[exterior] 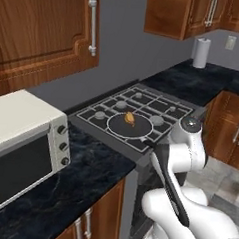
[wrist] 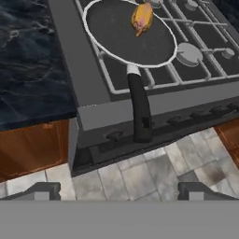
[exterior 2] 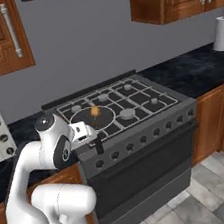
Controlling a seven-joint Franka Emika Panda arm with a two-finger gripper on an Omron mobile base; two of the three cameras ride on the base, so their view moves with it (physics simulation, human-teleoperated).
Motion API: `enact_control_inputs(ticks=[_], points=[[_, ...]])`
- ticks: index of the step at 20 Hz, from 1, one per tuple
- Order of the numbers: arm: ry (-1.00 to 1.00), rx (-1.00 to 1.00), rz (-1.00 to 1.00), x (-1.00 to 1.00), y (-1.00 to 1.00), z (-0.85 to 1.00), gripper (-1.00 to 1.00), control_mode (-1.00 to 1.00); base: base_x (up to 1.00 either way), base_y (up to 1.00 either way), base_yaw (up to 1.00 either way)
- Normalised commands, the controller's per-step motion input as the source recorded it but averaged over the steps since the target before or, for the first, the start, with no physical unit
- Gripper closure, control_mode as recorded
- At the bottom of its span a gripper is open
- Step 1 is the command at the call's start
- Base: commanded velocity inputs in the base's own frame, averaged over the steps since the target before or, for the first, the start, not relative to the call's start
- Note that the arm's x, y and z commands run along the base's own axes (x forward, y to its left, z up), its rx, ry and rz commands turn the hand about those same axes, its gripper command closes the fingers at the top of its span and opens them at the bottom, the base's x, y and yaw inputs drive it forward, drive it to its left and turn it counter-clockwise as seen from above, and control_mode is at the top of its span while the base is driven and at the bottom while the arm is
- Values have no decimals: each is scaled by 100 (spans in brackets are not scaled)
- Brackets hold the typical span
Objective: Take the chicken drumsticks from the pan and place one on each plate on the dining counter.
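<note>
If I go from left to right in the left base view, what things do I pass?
Microwave → pan with a chicken drumstick in it, on the stove → paper towel roll.

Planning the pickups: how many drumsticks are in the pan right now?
1: a golden-tan drumstick lies near the far rim of the pan. No second one is visible.

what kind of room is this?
A home kitchen, rendered: a gas stove with a pan on a burner, a microwave on the dark counter, and wooden cabinets above.
</note>
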Motion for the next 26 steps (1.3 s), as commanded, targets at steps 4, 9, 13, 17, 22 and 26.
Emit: enact_control_inputs(ticks=[4,9,13,17,22,26], points=[[0,0,0,0,0,0,-100,100,93,0,27],[0,0,0,0,0,0,-100,100,19,-7,31],[8,0,7,9,-2,-3,-100,-100,17,-9,24],[27,2,17,27,-15,-5,-100,-100,0,0,0],[20,2,-21,13,-14,2,-100,-100,0,0,0],[12,7,-32,31,-14,33,-100,-100,0,0,0]])
